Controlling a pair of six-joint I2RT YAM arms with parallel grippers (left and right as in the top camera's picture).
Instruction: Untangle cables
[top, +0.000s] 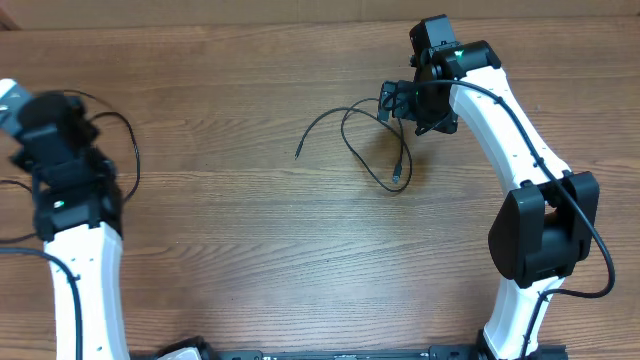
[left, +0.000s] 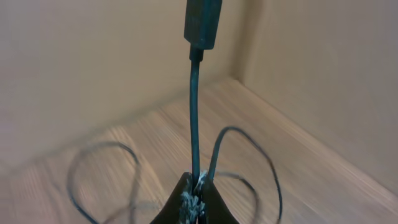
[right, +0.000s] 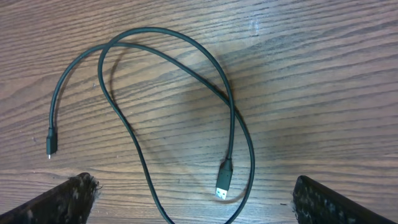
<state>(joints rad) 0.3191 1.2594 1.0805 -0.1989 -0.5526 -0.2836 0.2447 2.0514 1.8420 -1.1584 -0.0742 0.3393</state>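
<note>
While left gripper (left: 196, 202) clamps taut cable (left: 194, 112) | right gripper (right: 199, 200) gapes empty above looped cable (right: 231, 137)

Bare tabletop (top: 220, 240) around looped cable (right: 231, 111), right gripper (top: 398, 103) close above

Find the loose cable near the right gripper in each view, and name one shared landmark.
Overhead: the loose cable loops right of centre, by the right gripper.
Left wrist: not in it; the left gripper pinches another cable.
Right wrist: it fills the middle.
Shared landmark: its USB plug, in overhead and right wrist.
</note>
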